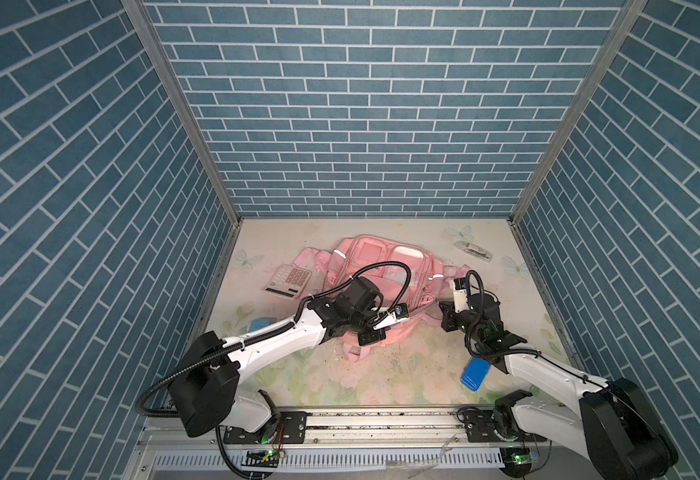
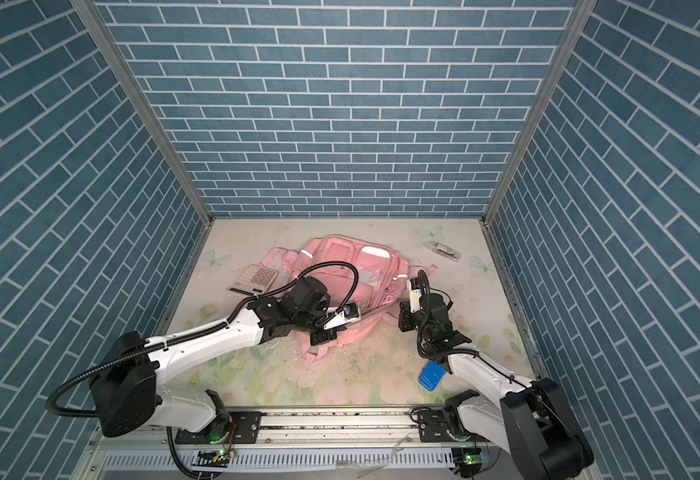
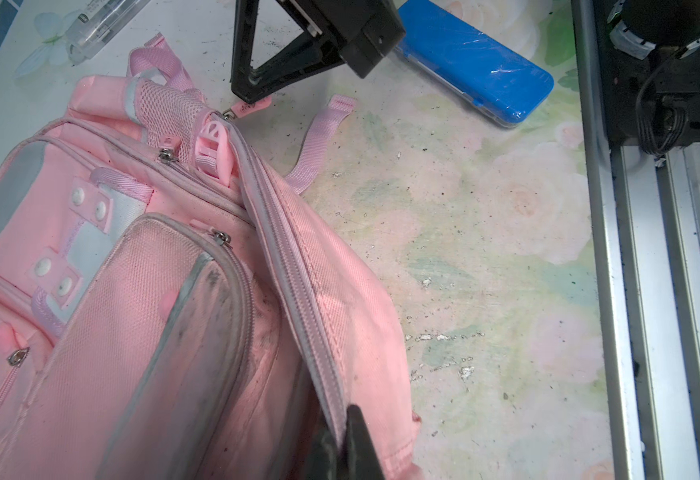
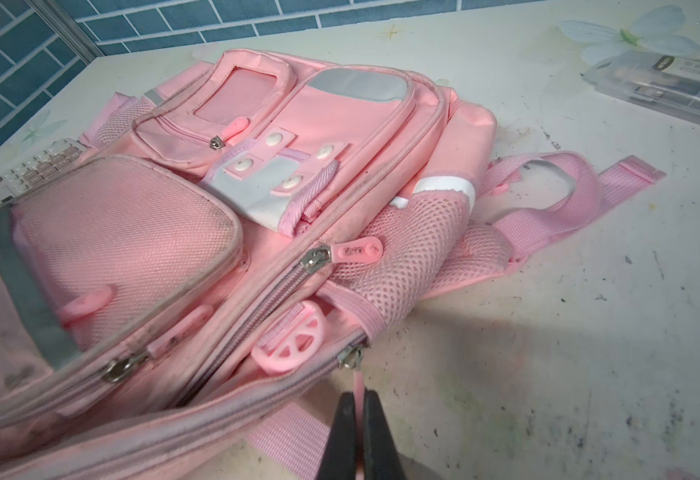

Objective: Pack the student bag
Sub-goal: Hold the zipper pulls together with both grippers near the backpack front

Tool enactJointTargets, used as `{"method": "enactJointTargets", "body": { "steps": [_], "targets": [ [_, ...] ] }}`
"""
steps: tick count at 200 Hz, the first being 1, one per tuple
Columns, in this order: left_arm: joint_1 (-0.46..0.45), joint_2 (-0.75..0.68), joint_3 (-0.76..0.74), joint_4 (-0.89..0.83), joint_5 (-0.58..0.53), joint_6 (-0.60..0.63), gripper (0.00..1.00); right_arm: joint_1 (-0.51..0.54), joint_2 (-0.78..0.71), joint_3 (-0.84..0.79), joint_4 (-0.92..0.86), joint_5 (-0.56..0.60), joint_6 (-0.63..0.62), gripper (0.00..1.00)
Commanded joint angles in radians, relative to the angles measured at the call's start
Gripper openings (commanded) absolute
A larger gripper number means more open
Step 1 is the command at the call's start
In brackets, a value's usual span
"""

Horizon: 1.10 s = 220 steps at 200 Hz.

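Observation:
The pink student bag (image 1: 381, 266) (image 2: 352, 257) lies flat in the middle of the table, front pockets up. My left gripper (image 3: 342, 440) (image 1: 371, 336) is shut on the zip edge of the bag's main opening (image 3: 298, 266), near the bag's front end. My right gripper (image 4: 358, 401) (image 1: 443, 309) is shut on the pink zip pull (image 4: 357, 380) of that same zip, at the bag's right side beside the mesh pocket (image 4: 414, 249). In the left wrist view the right gripper (image 3: 252, 97) pinches that pull (image 3: 252, 107). The zip between the two grippers looks closed.
A pink-keyed calculator (image 1: 288, 281) lies left of the bag. A clear pen box (image 1: 472, 250) sits at the back right. A blue pencil case (image 1: 475, 374) lies under the right arm. A light-blue thing (image 1: 261, 324) shows beneath the left arm. The metal rail (image 1: 381, 419) runs along the front.

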Motion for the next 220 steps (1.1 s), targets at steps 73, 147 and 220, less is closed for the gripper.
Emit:
{"method": "enactJointTargets", "body": {
  "steps": [73,147,220],
  "targets": [
    [-0.055,-0.051,-0.021,0.126,-0.002,-0.151,0.0,-0.022,0.044,0.08,0.023,-0.001,-0.046,0.0],
    [-0.198,-0.016,0.026,0.206,-0.259,-0.474,0.0,-0.021,-0.252,0.085,-0.133,0.003,-0.104,0.53],
    [-0.204,-0.001,0.167,0.064,-0.424,-0.518,0.59,-0.024,-0.361,0.17,-0.285,0.17,-0.069,0.64]
  ]
}}
